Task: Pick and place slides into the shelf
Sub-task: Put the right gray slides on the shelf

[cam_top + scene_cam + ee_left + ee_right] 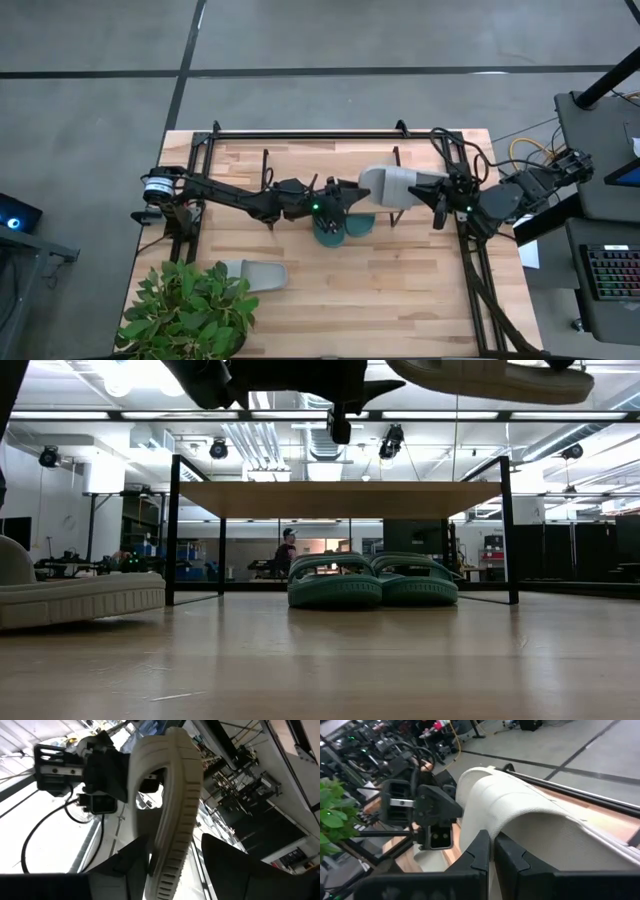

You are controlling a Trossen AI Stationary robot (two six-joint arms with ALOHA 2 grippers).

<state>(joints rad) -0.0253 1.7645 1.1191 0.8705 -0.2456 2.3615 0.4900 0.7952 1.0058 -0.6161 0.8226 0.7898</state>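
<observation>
A pale grey slide [395, 186] hangs in the air above the shelf [340, 498], sole down and roughly level [500, 378]. My right gripper [440, 200] is shut on its heel-side end. My left gripper [357, 193] reaches in from the table's left and is open. Its fingers stand on either side of the slide's toe end [172, 845] with a gap showing. Two teal slides [335, 582] [418, 582] sit side by side on their soles on the table under the shelf. A second grey slide [255, 273] lies on the table near the plant. My right gripper has the grey slide by its heel side, at the edge of the strap [505, 827]. My own shut fingers [482, 855] hide the exact place. They come from the table's right, slanting slightly down, along the slide. The slide is lifted clear, about level.
A potted plant [190, 305] stands at the near left corner, beside the second grey slide [70, 595]. The shelf's black wire legs [172, 530] [508, 530] frame the space under its top board. A black rail frame [300, 133] runs along the table's far edge and sides.
</observation>
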